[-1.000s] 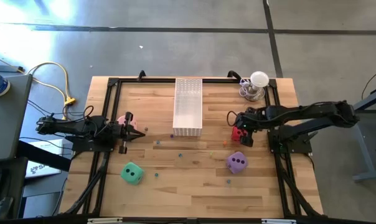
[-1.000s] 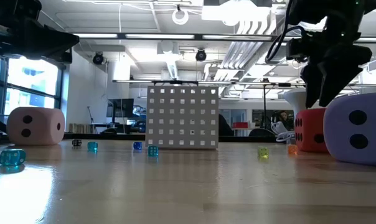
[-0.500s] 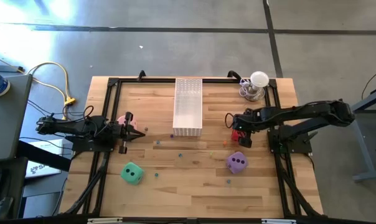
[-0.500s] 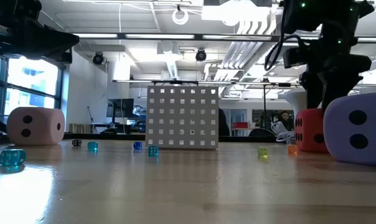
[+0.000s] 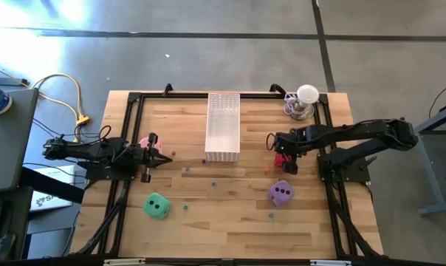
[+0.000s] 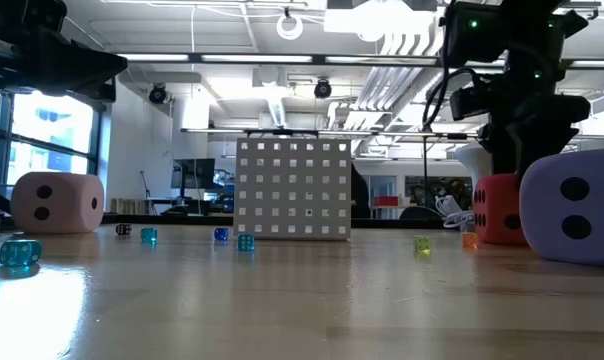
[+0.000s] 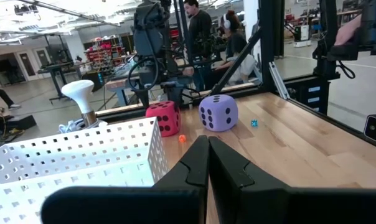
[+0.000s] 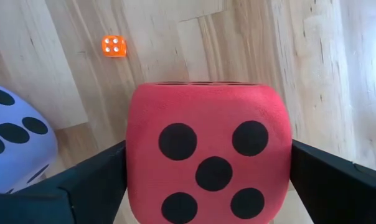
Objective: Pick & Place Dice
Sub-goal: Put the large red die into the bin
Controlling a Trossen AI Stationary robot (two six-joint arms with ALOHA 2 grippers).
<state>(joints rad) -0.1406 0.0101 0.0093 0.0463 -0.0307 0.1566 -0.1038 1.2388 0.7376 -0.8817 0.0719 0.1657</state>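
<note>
None of the four dice is in the white perforated tray (image 5: 223, 125) yet, so the task looks barely begun. The right gripper (image 5: 282, 151) is down over the red die (image 8: 210, 162), its fingers spread wide on either side of the cube, flanking it without clearly squeezing; closing and lifting appear to be the next step. The purple die (image 5: 281, 193) sits near it on the table (image 5: 208, 222), the green die (image 5: 156, 205) lies towards the left front, and the pink die (image 6: 57, 202) rests by the left gripper (image 5: 164, 158), which waits with fingers pressed together, holding nothing.
</note>
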